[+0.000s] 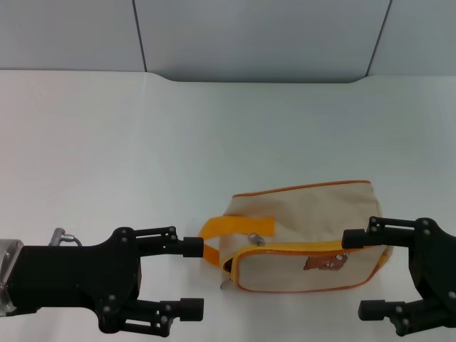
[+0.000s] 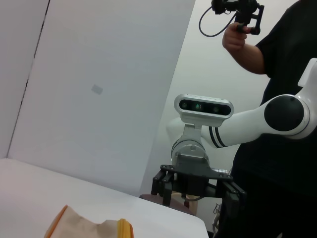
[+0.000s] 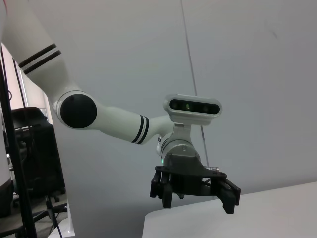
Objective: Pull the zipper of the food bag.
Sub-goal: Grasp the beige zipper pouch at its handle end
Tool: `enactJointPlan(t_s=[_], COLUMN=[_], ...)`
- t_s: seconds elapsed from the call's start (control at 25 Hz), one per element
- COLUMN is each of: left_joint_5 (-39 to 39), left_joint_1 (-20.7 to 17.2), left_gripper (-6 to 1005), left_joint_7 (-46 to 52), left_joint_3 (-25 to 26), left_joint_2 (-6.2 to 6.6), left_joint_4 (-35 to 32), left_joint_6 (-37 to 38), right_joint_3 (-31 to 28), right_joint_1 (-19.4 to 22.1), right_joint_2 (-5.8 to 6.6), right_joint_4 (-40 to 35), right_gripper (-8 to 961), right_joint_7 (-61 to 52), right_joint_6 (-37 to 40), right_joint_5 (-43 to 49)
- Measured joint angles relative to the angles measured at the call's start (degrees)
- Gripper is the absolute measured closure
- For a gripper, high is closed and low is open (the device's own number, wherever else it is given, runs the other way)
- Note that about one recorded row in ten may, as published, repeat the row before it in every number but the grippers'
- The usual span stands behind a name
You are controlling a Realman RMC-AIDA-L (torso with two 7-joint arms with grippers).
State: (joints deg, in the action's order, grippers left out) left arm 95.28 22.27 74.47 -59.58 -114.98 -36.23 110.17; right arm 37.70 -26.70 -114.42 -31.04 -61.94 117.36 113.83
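Observation:
The beige food bag point(image 1: 313, 214) with orange piping lies on its side on the white table point(image 1: 142, 142), bear print point(image 1: 324, 263) facing me. Its orange-yellow zipper point(image 1: 299, 249) runs along the lid edge, and a small silver pull tab point(image 1: 254, 239) sits near the orange strap handle point(image 1: 239, 228). My left gripper point(image 1: 192, 278) is open at the bag's left end, its upper finger point(image 1: 191, 247) by the strap. My right gripper point(image 1: 362, 274) is open at the bag's right end, its upper finger point(image 1: 354, 239) above the bag. A corner of the bag point(image 2: 84, 227) shows in the left wrist view.
A grey wall point(image 1: 256, 35) stands behind the table's far edge. The left wrist view shows my right gripper point(image 2: 198, 186) far off and a person in black point(image 2: 277, 124) holding a device. The right wrist view shows my left gripper point(image 3: 195, 186) far off.

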Motion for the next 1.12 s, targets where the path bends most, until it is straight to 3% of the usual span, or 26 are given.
enactJointPlan(t_s=[0.56, 0.72, 1.0, 1.12], left_joint_5=[-0.01, 0.50, 7.62, 8.08], left_joint_1=[0.36, 0.35, 1.87, 2.87], left_gripper=[187, 187, 187, 187], left_joint_7=[-0.06, -1.34, -3.23, -3.26], left_joint_3=[0.01, -0.42, -0.80, -1.49], left_joint_2=[0.11, -0.12, -3.57, -3.76], left_joint_4=[-0.06, 1.19, 3.07, 4.26], left_joint_6=[-0.21, -4.36, -16.16, -18.56], right_joint_3=[-0.08, -0.11, -0.17, -0.18], right_joint_1=[-0.11, -0.11, 0.41, 0.58], right_joint_2=[-0.10, -0.10, -0.10, -0.10], right_joint_4=[-0.08, -0.08, -0.08, -0.07], right_gripper=[116, 118, 117, 118], right_joint_7=[-0.15, -0.16, -0.19, -0.19], right_joint_6=[0.00, -0.32, -2.03, -2.03], right_joint_5=[0.08, 0.08, 0.07, -0.03])
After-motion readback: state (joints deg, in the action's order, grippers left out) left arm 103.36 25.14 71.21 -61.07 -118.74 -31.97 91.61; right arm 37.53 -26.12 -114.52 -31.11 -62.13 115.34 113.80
